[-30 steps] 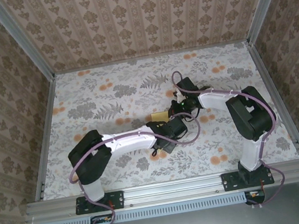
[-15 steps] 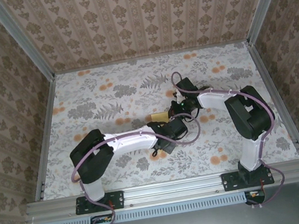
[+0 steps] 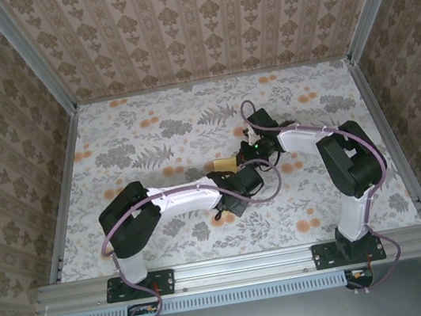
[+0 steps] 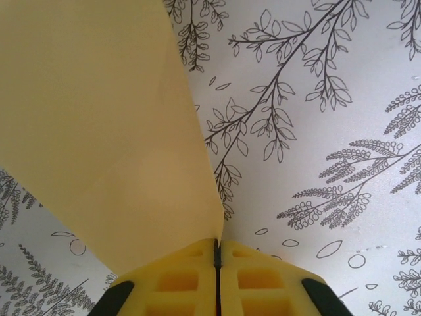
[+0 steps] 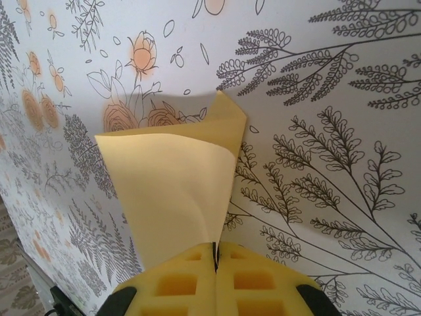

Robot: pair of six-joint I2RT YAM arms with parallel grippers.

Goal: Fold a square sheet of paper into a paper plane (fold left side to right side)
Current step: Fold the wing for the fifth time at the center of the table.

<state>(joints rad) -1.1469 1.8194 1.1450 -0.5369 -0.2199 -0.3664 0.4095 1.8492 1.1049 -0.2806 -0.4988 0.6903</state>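
The square sheet of paper (image 3: 225, 163) is plain yellow-orange and shows as a small patch between the two wrists at mid-table. My left gripper (image 4: 217, 245) is shut on the sheet's (image 4: 99, 131) near corner, and the paper rises off the cloth to the upper left. My right gripper (image 5: 216, 247) is shut on another edge of the sheet (image 5: 171, 191), which stands curved, with a far corner (image 5: 227, 118) bent over. From above, the left gripper (image 3: 238, 179) sits just below the paper and the right gripper (image 3: 246, 152) at its right. The paper plane is out of view.
A floral tablecloth (image 3: 151, 135) covers the table. Patterned walls stand on three sides behind aluminium rails (image 3: 63, 189). The arm bases (image 3: 138, 282) are bolted at the near edge. Purple cables (image 3: 256, 118) loop over both arms.
My left gripper has closed onto the paper's corner. The right gripper keeps its grip, and both arms have barely moved.
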